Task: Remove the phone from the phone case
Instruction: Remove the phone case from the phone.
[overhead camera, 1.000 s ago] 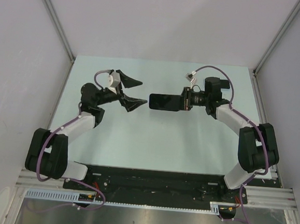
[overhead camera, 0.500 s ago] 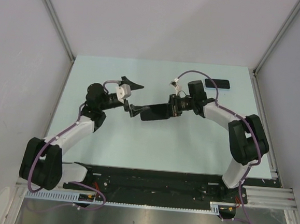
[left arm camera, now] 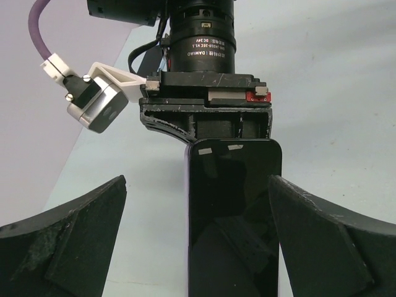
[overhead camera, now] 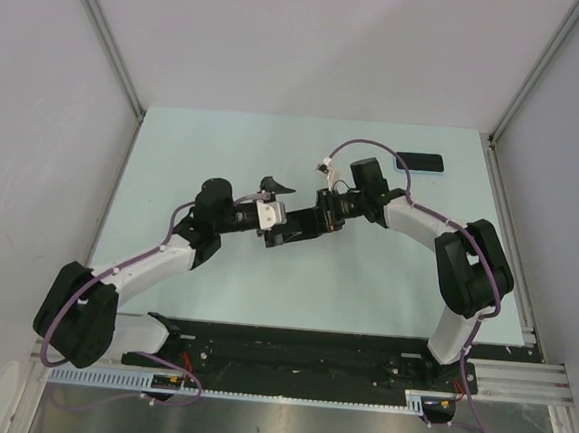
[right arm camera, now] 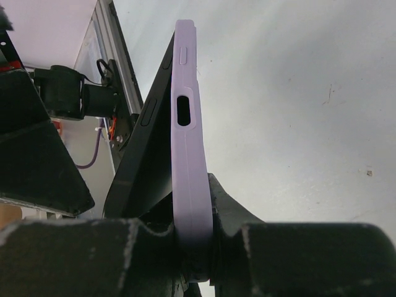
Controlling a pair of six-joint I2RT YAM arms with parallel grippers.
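My right gripper (overhead camera: pixel 322 211) is shut on the end of a lilac phone case (right arm camera: pixel 185 142) and holds it on edge above the table. The black phone (right arm camera: pixel 145 154) is tilted out of the case near the jaws, still seated at its far end. In the left wrist view the phone's dark screen (left arm camera: pixel 234 210) runs from the right gripper (left arm camera: pixel 207 117) toward me. My left gripper (left arm camera: pixel 197 182) is open, with one finger on each side of the phone's free end, and does not touch it. From above, my left gripper (overhead camera: pixel 282 214) meets the phone (overhead camera: pixel 301 224) mid-table.
A second dark phone with a blue edge (overhead camera: pixel 419 163) lies flat at the back right of the pale green table (overhead camera: pixel 213 301). Grey walls with metal rails (overhead camera: pixel 103 36) enclose the table on three sides.
My left arm has swung right and its open jaws now straddle the phone's free end. My right arm has carried the cased phone left toward the middle, uncovering the second phone behind it.
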